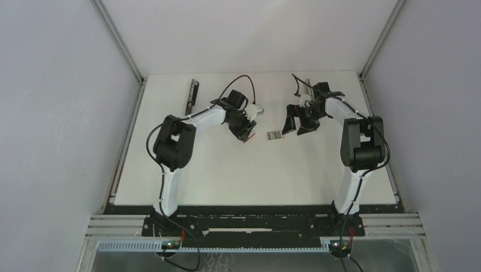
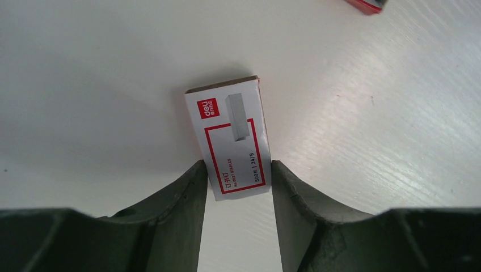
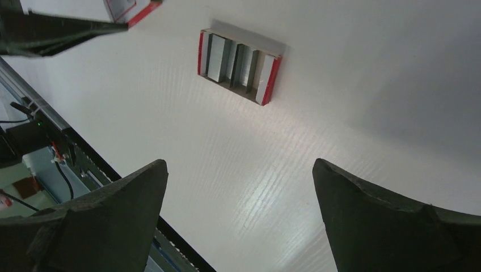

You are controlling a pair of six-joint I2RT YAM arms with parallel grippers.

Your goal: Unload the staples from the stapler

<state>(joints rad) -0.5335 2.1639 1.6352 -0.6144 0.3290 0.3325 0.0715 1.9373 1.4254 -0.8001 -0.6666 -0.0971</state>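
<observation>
left gripper (image 2: pixel 238 165): clamped on the white-and-red staple-box sleeve (image 2: pixel 232 136), just left of the tray
right gripper (image 3: pixel 239 164): jaws wide apart, holding nothing, just right of the tray
staples (image 3: pixel 218 56): grey strips in rows inside the open red-walled tray (image 3: pixel 271 79)
stapler (image 1: pixel 193 96): we take the long dark bar well left of the tray for it; too small to tell whether it is empty
progress: we judge unloading near done, sleeve not yet on the tray

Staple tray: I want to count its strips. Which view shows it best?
Right wrist: the open staple tray faces the camera, grey strips visible inside. Top external shows a tiny speck; left wrist only a red corner.
</observation>
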